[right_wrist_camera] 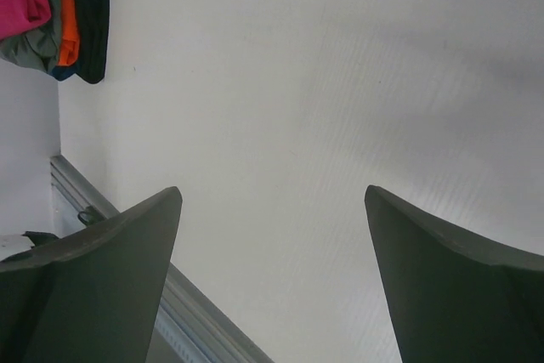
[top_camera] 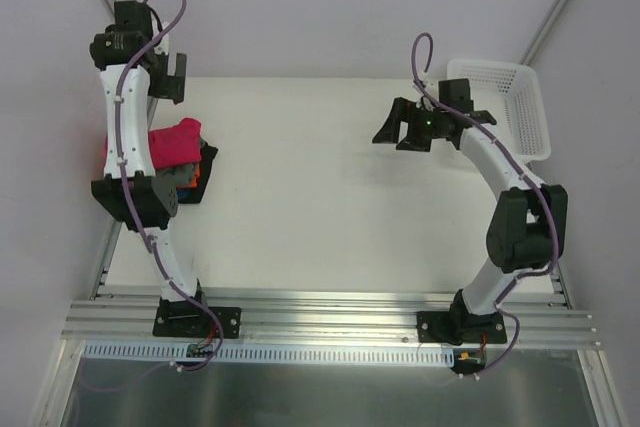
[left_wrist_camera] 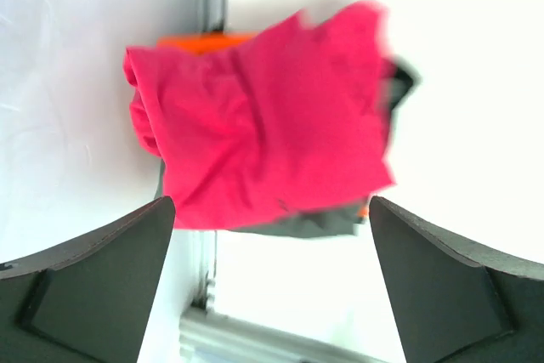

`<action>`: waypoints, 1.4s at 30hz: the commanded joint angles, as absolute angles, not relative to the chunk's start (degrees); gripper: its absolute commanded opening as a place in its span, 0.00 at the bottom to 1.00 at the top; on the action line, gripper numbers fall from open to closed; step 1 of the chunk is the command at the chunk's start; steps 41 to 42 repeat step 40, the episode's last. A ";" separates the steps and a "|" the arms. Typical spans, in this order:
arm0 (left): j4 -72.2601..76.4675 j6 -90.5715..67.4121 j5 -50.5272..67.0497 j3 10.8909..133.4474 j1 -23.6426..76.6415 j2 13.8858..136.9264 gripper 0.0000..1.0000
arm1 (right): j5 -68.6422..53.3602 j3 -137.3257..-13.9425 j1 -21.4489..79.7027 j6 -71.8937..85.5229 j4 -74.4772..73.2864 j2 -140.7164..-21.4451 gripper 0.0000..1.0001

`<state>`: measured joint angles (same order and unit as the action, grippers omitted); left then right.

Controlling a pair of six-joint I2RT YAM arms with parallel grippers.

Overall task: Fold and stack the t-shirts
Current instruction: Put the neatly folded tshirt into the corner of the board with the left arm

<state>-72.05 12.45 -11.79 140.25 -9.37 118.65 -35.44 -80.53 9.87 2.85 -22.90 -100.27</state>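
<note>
The t-shirts lie in a folded stack [top_camera: 180, 155] at the table's left edge. A magenta-red shirt [left_wrist_camera: 263, 125] is on top, with orange [left_wrist_camera: 200, 42] and grey [left_wrist_camera: 314, 225] layers showing under it. My left gripper [top_camera: 172, 87] hangs above and behind the stack, open and holding nothing; in the left wrist view its fingers [left_wrist_camera: 102, 278] stand wide apart, clear of the cloth. My right gripper [top_camera: 408, 130] is open over bare table at the centre right, nothing between its fingers [right_wrist_camera: 110, 278]. The right wrist view shows the stack [right_wrist_camera: 70, 31] far off at its top left.
A white lattice basket [top_camera: 520, 97] stands at the back right corner, just right of my right wrist. An aluminium rail [top_camera: 330, 312] runs along the near edge. The stack sits tight against the table's left edge [left_wrist_camera: 208, 6].
</note>
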 commanded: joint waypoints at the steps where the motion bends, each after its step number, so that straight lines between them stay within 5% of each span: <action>1: -72.77 10.64 -5.90 140.89 -6.07 104.96 0.99 | -31.47 -81.56 8.44 -4.64 -27.50 -91.77 0.95; 13: -63.81 10.98 31.99 133.86 -1.32 86.49 0.99 | -19.26 -87.01 4.31 -9.93 -46.57 -78.76 0.97; 21: -68.37 18.90 11.51 115.15 15.37 82.80 0.99 | -8.96 -93.86 3.78 -11.60 -64.84 -74.80 0.97; 31: -71.65 16.52 6.23 98.53 15.47 86.93 0.99 | -10.72 -99.31 2.02 -11.25 -71.71 -69.87 0.97; 42: -71.89 14.41 8.17 114.78 15.56 90.17 0.99 | -5.44 -97.12 -2.00 -10.38 -67.86 -63.38 0.97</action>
